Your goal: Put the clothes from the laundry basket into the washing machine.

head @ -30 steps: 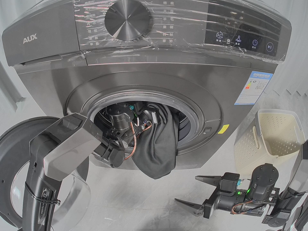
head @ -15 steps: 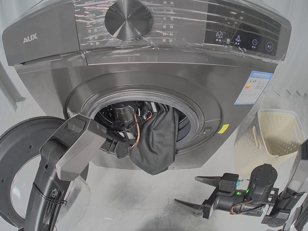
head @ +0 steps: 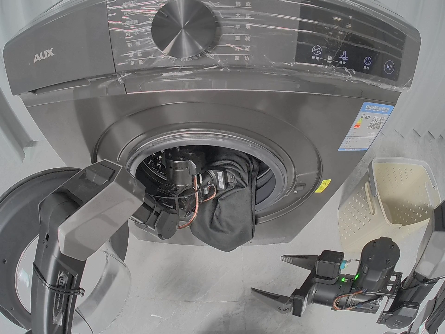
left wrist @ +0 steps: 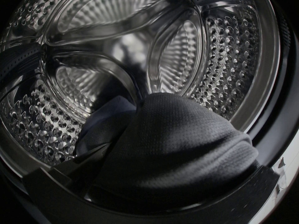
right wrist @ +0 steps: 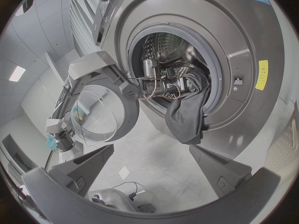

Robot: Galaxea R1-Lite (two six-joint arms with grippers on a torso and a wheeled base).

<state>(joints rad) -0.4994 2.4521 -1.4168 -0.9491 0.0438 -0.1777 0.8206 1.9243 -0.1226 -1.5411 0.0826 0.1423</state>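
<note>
Fingers of my right gripper point(head: 278, 279) are standing wide apart, hanging at 4 o'clock from the washing machine point(head: 278, 117). Its door rim point(head: 282, 172) is carrying a dark grey garment point(head: 229, 214) draping out at 6 o'clock and partly covering my left gripper point(head: 221, 179); that one is open, not gripping it. A yellow label point(head: 323, 186) is sitting at 3 o'clock.

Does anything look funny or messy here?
Yes. The dark garment hangs halfway out of the washing machine, drooping over its door rim instead of lying fully inside the drum.

Dark garment point(head: 229, 219) partly covers the left hand point(head: 222, 180) inside the washing machine drum point(left wrist: 227, 47)
</note>
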